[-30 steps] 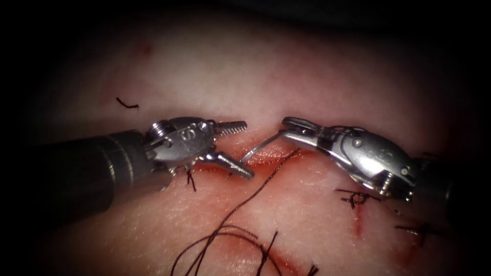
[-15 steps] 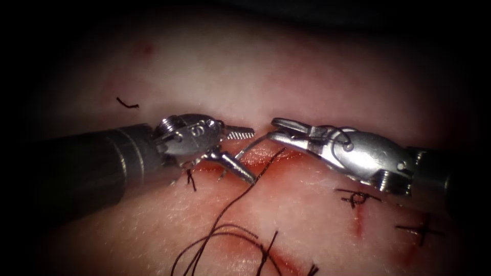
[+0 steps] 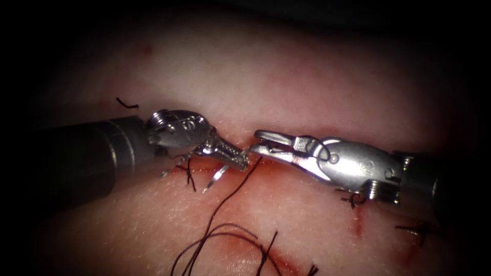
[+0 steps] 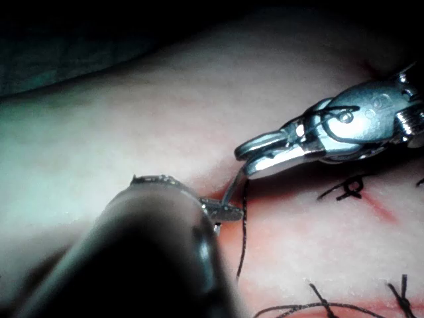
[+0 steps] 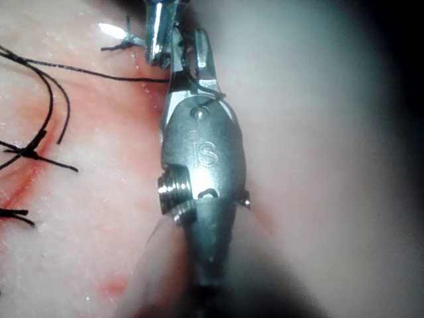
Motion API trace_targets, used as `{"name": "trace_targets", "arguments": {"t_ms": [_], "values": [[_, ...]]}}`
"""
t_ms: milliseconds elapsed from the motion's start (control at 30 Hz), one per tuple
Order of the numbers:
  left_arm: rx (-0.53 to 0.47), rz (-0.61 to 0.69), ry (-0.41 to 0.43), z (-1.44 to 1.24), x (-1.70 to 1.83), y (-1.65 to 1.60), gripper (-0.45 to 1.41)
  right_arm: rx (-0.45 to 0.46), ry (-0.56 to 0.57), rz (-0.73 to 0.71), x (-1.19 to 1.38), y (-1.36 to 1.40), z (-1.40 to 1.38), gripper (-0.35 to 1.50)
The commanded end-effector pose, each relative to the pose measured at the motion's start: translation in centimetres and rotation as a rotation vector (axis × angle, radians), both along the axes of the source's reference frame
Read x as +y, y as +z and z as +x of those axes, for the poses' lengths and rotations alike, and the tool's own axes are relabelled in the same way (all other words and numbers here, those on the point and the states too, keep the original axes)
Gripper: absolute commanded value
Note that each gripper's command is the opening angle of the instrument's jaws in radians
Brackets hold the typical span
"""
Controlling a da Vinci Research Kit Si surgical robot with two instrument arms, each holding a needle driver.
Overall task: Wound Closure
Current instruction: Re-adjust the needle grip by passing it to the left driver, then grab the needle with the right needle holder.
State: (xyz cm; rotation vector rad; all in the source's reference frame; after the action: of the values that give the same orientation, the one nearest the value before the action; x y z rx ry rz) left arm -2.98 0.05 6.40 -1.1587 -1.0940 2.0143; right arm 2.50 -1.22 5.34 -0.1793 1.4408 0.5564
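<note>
The left tool (image 3: 236, 156) is gripping the needle (image 3: 217, 178) in closed fingers over the cut (image 3: 286, 166); its tip is pointing down-left below them. The right tool (image 3: 263, 142), fingers slightly parted, is holding nothing, just beside. Thread (image 3: 230, 197) is trailing below.

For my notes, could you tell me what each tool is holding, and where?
The left tool grips the needle near mid-curve, its tip out of the tissue. The right tool is at the needle's tail end; a grip cannot be told.

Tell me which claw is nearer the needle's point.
The left claw, shut on the needle just behind its free point; the right claw is at its far end.
</note>
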Motion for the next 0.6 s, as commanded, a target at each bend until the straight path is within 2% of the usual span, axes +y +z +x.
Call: {"name": "trace_targets", "arguments": {"t_ms": [33, 67, 133, 200, 233, 267, 467, 500, 567, 600], "values": [[-0.008, -0.003, 0.001, -0.06, 0.05, 0.04, -0.45, 0.042, 0.021, 0.047, -0.02, 0.06, 0.12, 0.79], [-0.008, -0.003, 0.001, -0.06, 0.05, 0.04, -0.45, 0.042, 0.021, 0.047, -0.02, 0.06, 0.12, 0.79], [-0.026, -0.014, -0.022, -0.05, 0.06, 0.03, -0.45, 0.096, 0.046, 0.12, -0.03, 0.07, 0.17, 1.08], [-0.057, -0.046, -0.047, -0.05, 0.06, 0.02, -0.45, 0.143, 0.07, 0.174, -0.04, 0.09, 0.23, 1.18], [-0.068, -0.06, -0.059, -0.05, 0.07, 0.01, -0.45, 0.161, 0.077, 0.196, -0.04, 0.1, 0.25, 1.16], [-0.083, -0.091, -0.068, -0.04, 0.07, 0.0, -0.45, 0.215, 0.101, 0.253, -0.06, 0.12, 0.3, 0.94], [-0.098, -0.105, -0.083, -0.01, 0.06, -0.03, -0.45, 0.285, 0.181, 0.317, -0.09, 0.15, 0.43, 0.88], [-0.108, -0.116, -0.088, 0.0, 0.06, -0.04, -0.45, 0.307, 0.191, 0.339, -0.11, 0.17, 0.48, 0.78], [-0.11, -0.116, -0.09, 0.0, 0.06, -0.04, -0.45, 0.305, 0.195, 0.338, -0.12, 0.17, 0.5, 0.74], [-0.116, -0.117, -0.1, 0.02, 0.06, -0.06, -0.45, 0.305, 0.2, 0.34, -0.14, 0.19, 0.55, 0.64]]}}
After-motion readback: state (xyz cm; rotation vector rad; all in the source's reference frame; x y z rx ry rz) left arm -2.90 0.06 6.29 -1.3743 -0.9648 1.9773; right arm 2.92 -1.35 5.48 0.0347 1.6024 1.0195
